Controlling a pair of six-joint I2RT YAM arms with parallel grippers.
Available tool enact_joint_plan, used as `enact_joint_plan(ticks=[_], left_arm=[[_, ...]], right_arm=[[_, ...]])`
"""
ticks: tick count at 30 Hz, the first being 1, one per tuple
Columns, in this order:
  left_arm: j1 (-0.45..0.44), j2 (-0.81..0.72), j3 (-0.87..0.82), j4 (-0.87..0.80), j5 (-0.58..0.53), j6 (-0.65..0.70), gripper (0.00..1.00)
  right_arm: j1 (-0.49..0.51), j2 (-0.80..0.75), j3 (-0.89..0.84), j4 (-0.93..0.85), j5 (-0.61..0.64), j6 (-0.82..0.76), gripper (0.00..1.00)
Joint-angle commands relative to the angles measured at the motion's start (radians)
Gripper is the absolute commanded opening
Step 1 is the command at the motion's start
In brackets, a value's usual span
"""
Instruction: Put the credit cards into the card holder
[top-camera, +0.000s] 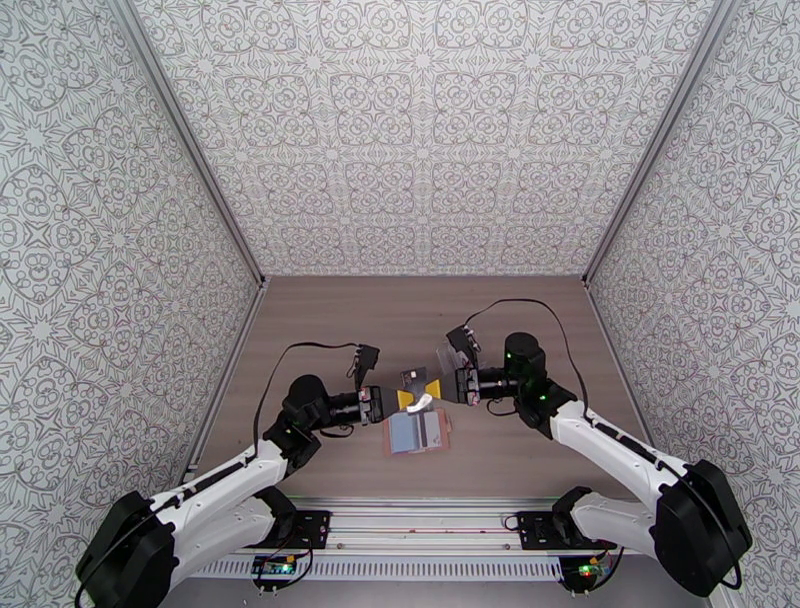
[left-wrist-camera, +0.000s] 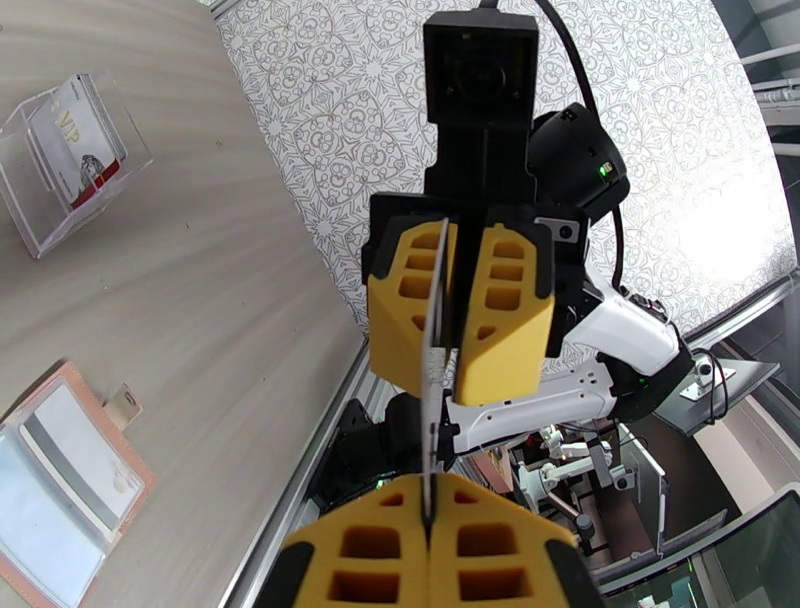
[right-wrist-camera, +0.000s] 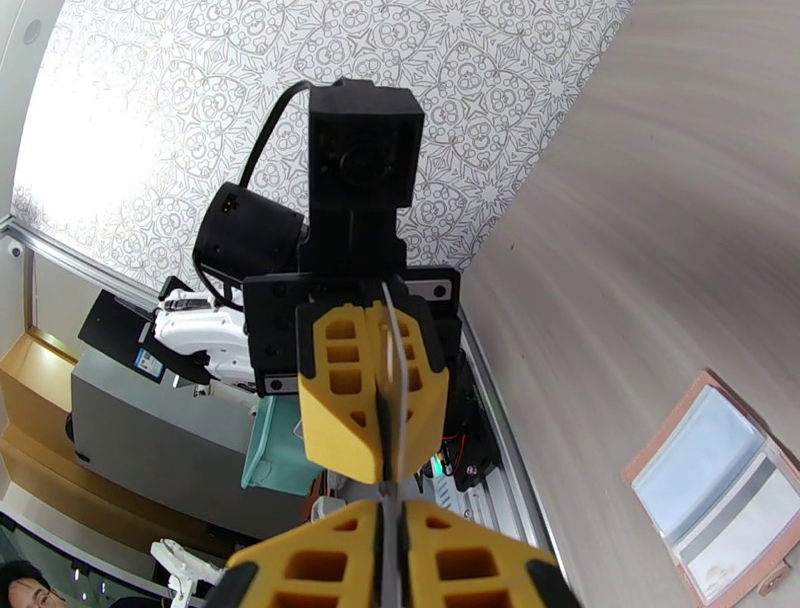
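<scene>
The left pincer (left-wrist-camera: 430, 505) and right pincer (right-wrist-camera: 392, 520) both clamp one credit card (left-wrist-camera: 432, 440). A mistimed release could drop it beside the card holder (right-wrist-camera: 712, 478).

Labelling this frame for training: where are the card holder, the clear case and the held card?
card holder (left-wrist-camera: 30, 520), left wrist view, blue-grey inner pocket.
clear case (left-wrist-camera: 45, 215), left wrist view, near wall.
held card (left-wrist-camera: 430, 430), left wrist view, thin exposed edge.

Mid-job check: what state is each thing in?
left end effector: shut on held card
right end effector: shut on held card's other end
held card: in the air, pinched between both end effectors
card holder: open on table, snap tab undone
pocketed card: tucked in card holder
clear case: on table, VIP card inside
</scene>
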Motion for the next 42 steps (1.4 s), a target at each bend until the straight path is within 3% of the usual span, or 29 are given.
enact_joint_plan(ticks=[1,14,15,18,21,24,27,34,42], left_arm=[[-0.01,0.007,0.011,-0.05,0.025,0.021,0.0],[-0.022,0.035,0.011,-0.04,0.024,0.025,0.0],[-0.018,0.035,0.009,-0.042,0.021,0.023,0.07],[0.012,0.027,-0.01,-0.046,0.008,0.008,0.44],[0.093,-0.009,-0.055,-0.101,-0.029,-0.016,0.57],[0.163,-0.076,-0.064,-0.369,-0.103,0.07,0.59],[0.163,-0.121,-0.057,-0.588,-0.163,0.193,0.59],[0.106,-0.061,-0.094,-0.628,-0.205,0.24,0.52],[0.05,0.171,-0.075,-0.469,-0.238,0.228,0.46]], right_arm=[[0.011,0.002,-0.008,0.006,-0.033,-0.02,0.08],[0.019,0.011,-0.004,-0.013,-0.028,-0.027,0.0],[0.02,0.011,-0.003,-0.026,-0.024,-0.034,0.0],[0.019,0.01,0.008,-0.099,0.009,-0.074,0.0],[0.019,0.031,0.021,-0.196,0.061,-0.117,0.0],[0.018,0.075,0.017,-0.262,0.118,-0.143,0.0],[0.018,0.127,-0.011,-0.267,0.185,-0.128,0.0],[0.02,0.213,-0.06,-0.256,0.277,-0.124,0.0],[0.029,0.281,-0.067,-0.281,0.325,-0.14,0.0]])
